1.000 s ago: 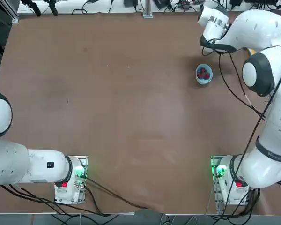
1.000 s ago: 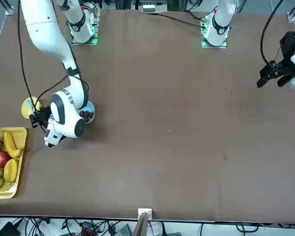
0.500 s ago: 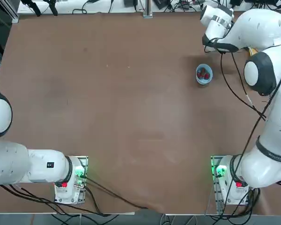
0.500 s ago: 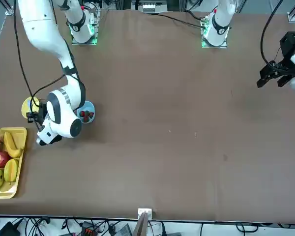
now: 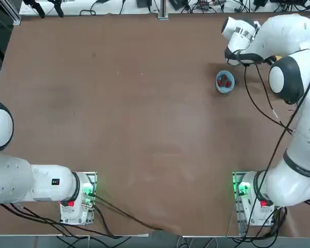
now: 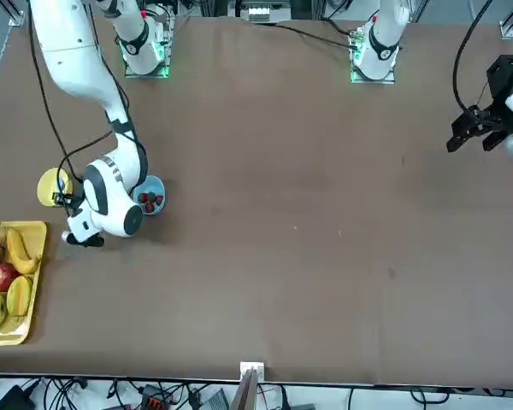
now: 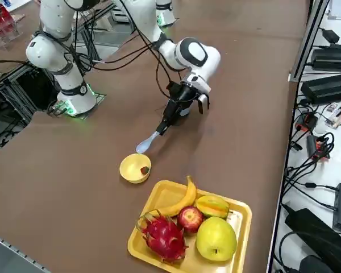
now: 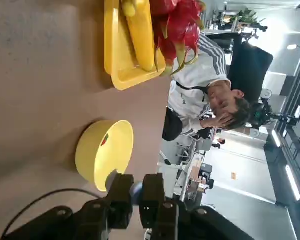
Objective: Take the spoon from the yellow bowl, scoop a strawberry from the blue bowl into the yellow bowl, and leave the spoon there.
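The fruit tray sits nearest in the right side view, the yellow bowl just behind it with a strawberry inside. Above the bowl's far rim hangs the spoon, pinched by the closed right gripper. The blue bowl lies beyond.
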`<control>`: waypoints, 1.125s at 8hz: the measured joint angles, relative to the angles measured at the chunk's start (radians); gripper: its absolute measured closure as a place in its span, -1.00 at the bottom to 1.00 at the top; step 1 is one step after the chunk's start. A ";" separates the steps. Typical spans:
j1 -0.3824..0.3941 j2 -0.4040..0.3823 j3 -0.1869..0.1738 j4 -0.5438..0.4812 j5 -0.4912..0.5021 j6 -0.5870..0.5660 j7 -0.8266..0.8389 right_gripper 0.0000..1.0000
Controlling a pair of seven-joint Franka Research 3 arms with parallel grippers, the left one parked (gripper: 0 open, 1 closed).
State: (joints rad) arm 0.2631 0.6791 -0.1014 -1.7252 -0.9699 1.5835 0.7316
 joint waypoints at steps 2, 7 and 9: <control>0.000 0.012 0.000 -0.042 -0.073 0.010 0.087 0.76; -0.012 0.052 -0.002 -0.085 -0.160 0.067 0.211 0.76; -0.019 0.077 -0.003 -0.104 -0.192 0.077 0.264 0.76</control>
State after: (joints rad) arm 0.2441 0.7561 -0.1041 -1.8297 -1.1623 1.6601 0.9958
